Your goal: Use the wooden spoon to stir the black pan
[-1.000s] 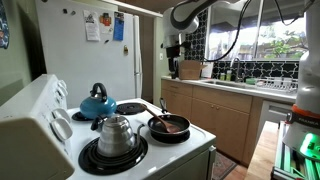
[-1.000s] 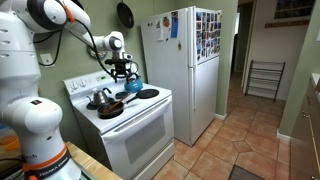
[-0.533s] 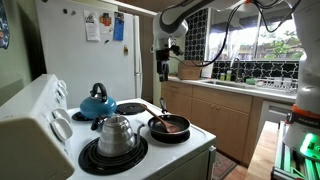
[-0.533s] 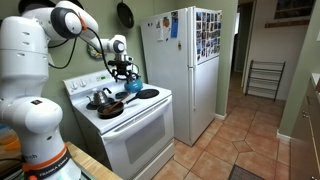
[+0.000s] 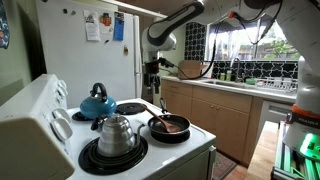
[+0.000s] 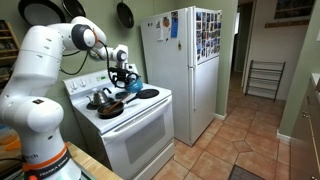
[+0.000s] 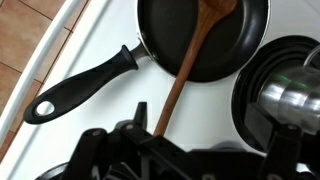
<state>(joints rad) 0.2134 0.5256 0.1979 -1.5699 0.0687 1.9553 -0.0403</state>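
Observation:
The black pan [image 5: 170, 128] sits on the front burner of the white stove [image 5: 190, 150], in both exterior views [image 6: 111, 109]. In the wrist view the black pan [image 7: 165, 30] is at the top, its dark handle pointing to the lower left. The wooden spoon [image 7: 190, 65] lies with its bowl in the pan and its handle running down over the rim toward me. My gripper [image 5: 152, 88] hangs open and empty well above the stove, behind the pan [image 6: 125, 78]. Its dark fingers [image 7: 215, 140] fill the bottom of the wrist view.
A shiny steel kettle [image 5: 116, 132] stands on the burner beside the pan, also in the wrist view [image 7: 295, 100]. A blue kettle [image 5: 97, 103] sits on a back burner. A white fridge [image 6: 185, 70] stands next to the stove. A wooden counter [image 5: 225, 95] runs beyond it.
My arm has moved a little sideways and the gripper has come lower. Pan, spoon and kettles have not moved.

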